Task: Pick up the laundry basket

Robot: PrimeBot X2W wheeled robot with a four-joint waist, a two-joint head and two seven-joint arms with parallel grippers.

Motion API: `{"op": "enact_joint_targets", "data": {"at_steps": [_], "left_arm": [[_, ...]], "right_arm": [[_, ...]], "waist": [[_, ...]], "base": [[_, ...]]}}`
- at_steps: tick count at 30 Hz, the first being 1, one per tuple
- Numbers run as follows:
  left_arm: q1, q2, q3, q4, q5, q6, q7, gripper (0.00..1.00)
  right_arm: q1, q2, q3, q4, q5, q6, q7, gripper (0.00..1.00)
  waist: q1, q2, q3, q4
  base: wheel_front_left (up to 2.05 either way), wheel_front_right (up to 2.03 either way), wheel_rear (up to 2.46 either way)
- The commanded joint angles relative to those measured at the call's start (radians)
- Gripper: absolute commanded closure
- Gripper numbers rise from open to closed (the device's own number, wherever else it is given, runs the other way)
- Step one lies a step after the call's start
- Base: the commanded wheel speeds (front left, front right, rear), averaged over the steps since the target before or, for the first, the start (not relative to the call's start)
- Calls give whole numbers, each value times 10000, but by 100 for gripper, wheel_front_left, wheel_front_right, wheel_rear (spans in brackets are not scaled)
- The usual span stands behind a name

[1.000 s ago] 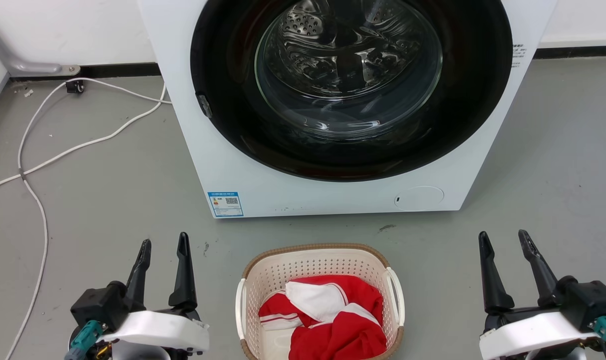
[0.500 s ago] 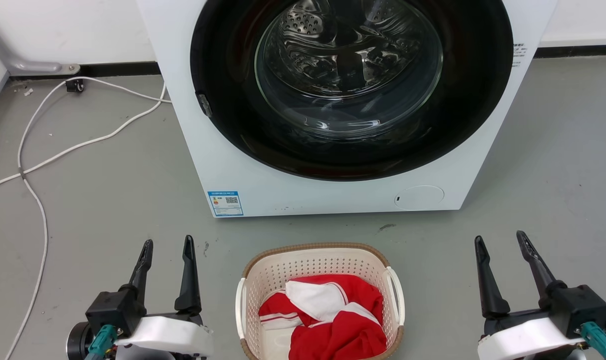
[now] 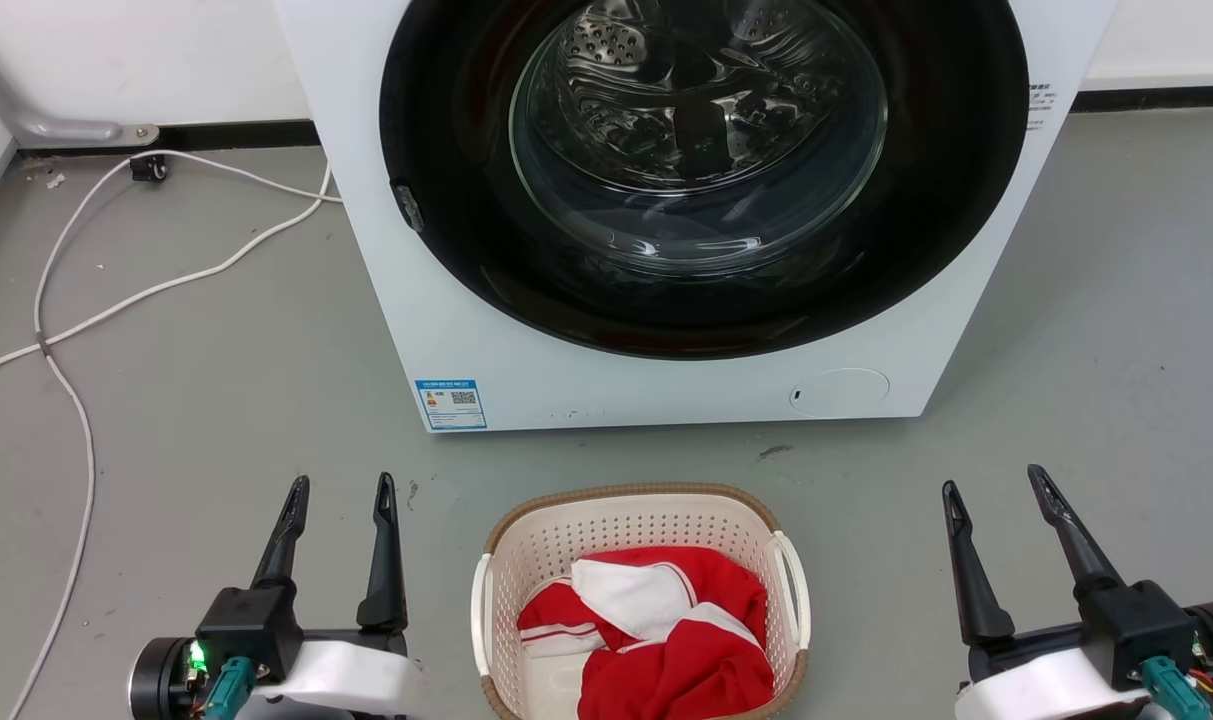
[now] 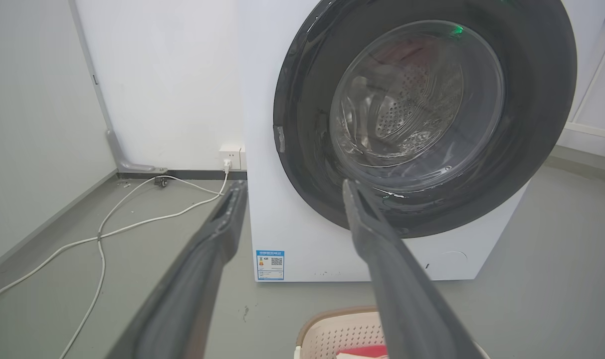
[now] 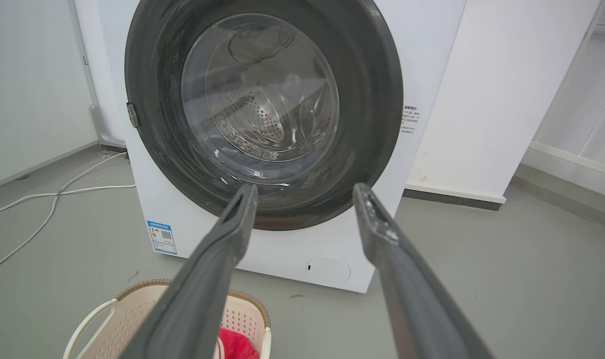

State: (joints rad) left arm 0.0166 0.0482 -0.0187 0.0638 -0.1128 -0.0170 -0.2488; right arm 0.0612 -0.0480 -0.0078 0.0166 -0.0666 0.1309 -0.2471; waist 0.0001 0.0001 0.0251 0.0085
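A: How are the claws held?

B: The left claw [image 3: 341,486] is seen spread, with nothing between its two long dark fingers. The right claw [image 3: 994,482] is likewise spread and empty. Both are held over the floor [image 3: 216,400], clear of everything.

A: And the basket?

B: The basket [image 3: 626,530] is set on the floor between the two claws, near the front foot of the washer [image 3: 446,330]. It is touched by neither claw.

A: What could go wrong from here?

B: The handles [image 3: 798,590] are thin and lie close to the walls, so it is judged that a finger could be slid past one rather than under it. If only one side were caught, the basket would likely be tipped and the clothes [image 3: 686,650] spilled. A push from one claw alone could send so light a thing skating over the smooth floor. The cable [image 3: 76,330] lies well off to the left and is not thought a risk.

A: Materials and shapes?

B: The basket is cream plastic, perforated in rows and rounded-rectangular, and it is topped by a brown woven-look rim. The handles are smooth white loops. The clothes are soft, red and white, and crumpled. The washer is glossy white, with a round dark glass door [image 3: 706,170].
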Motion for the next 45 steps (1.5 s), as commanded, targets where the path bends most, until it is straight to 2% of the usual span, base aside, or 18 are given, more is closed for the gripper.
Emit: {"op": "enact_joint_targets", "data": {"at_steps": [1,7,27,45], "left_arm": [[95,34,-2,-80,241,46,-84,0],[154,34,-16,-121,639,84,-189,0],[189,33,-40,23,543,156,-182,0],[-199,31,117,477,427,185,-175,0]], "right_arm": [[79,-38,-5,-44,-232,-3,-117,0],[139,-38,19,-44,-581,-3,-196,0],[122,-35,-46,205,480,-3,-184,0],[-381,-34,-36,330,449,-3,-184,0]], "waist": [[-1,-1,6,-8],[-1,-1,32,-32],[-1,-1,27,-19],[-1,-1,326,-112]], "base": [[0,0,0],[0,0,0],[0,0,0],[0,0,0]]}}
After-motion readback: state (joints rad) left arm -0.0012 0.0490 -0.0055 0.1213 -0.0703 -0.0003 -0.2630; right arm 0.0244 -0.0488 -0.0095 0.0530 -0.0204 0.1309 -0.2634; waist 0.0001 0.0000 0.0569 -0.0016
